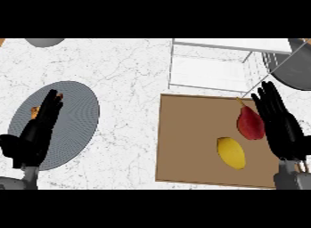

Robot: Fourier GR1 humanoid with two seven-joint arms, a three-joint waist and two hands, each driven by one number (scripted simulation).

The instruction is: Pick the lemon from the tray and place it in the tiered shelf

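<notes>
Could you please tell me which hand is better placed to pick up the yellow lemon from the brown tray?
The right hand. It hangs open at the right edge of the flat brown tray, close beside the oval yellow lemon; the left hand is over the round grey plate, well away.

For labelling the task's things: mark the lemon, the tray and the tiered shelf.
lemon (231, 152), head view, middle of its yellow body.
tray (187, 142), head view, bare brown surface left of lemon.
tiered shelf (204, 71), head view, its white lower level.
</notes>
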